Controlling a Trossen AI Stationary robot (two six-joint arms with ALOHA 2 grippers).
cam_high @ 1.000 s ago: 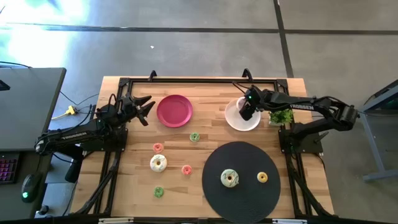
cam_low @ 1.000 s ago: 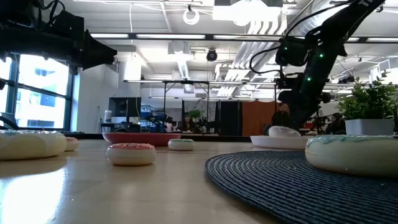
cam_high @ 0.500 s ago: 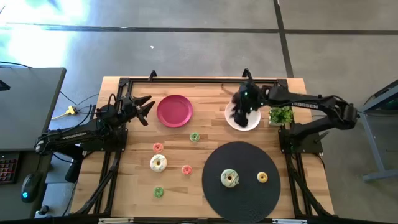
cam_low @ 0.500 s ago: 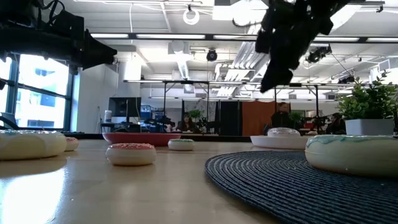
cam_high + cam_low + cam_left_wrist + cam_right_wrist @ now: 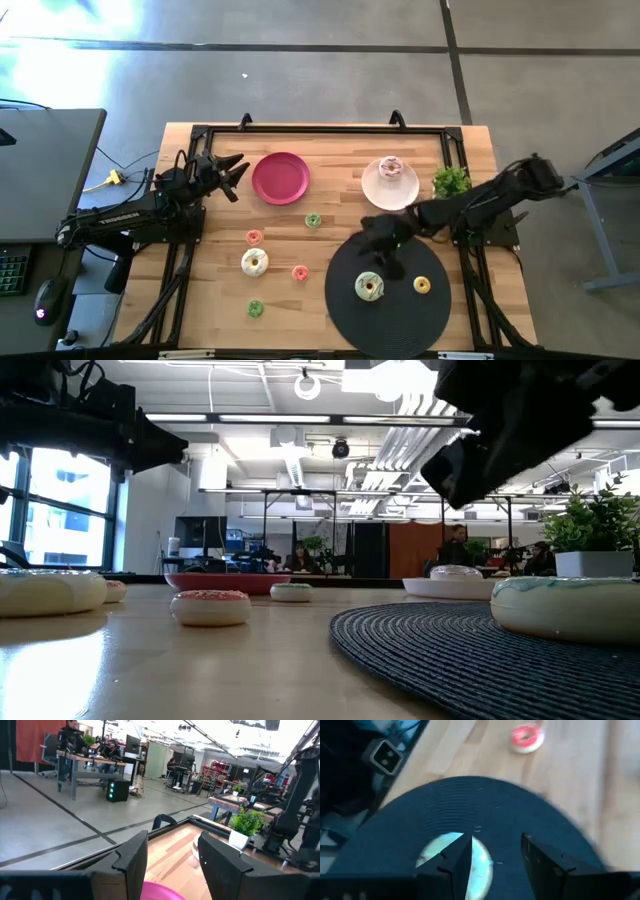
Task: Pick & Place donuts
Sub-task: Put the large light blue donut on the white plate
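Right hand over mat, going for green-frosted donut

Right hand (image 5: pixel 385 250) spread, nothing in it, hovering over the black mat (image 5: pixel 345 305), just at 12 o'clock of the green-frosted donut (image 5: pixel 369 287); wrist view shows that donut partly hidden behind the left finger. Yellow donut (image 5: pixel 422 286) at its 3 o'clock, same mat. Pink-frosted donut (image 5: pixel 391 167) sits on white plate (image 5: pixel 372 188); pink plate (image 5: pixel 281 178) holds nothing. On bare worktop (image 5: pixel 200 300): white-frosted donut (image 5: pixel 255 262), small rings nearby. Left hand (image 5: pixel 232 172) spread, parked at worktop's 10 o'clock. Donuts look like light, stiff toys, probably smooth, so may skid; best pinch across ring's outer edge or one finger through hole.
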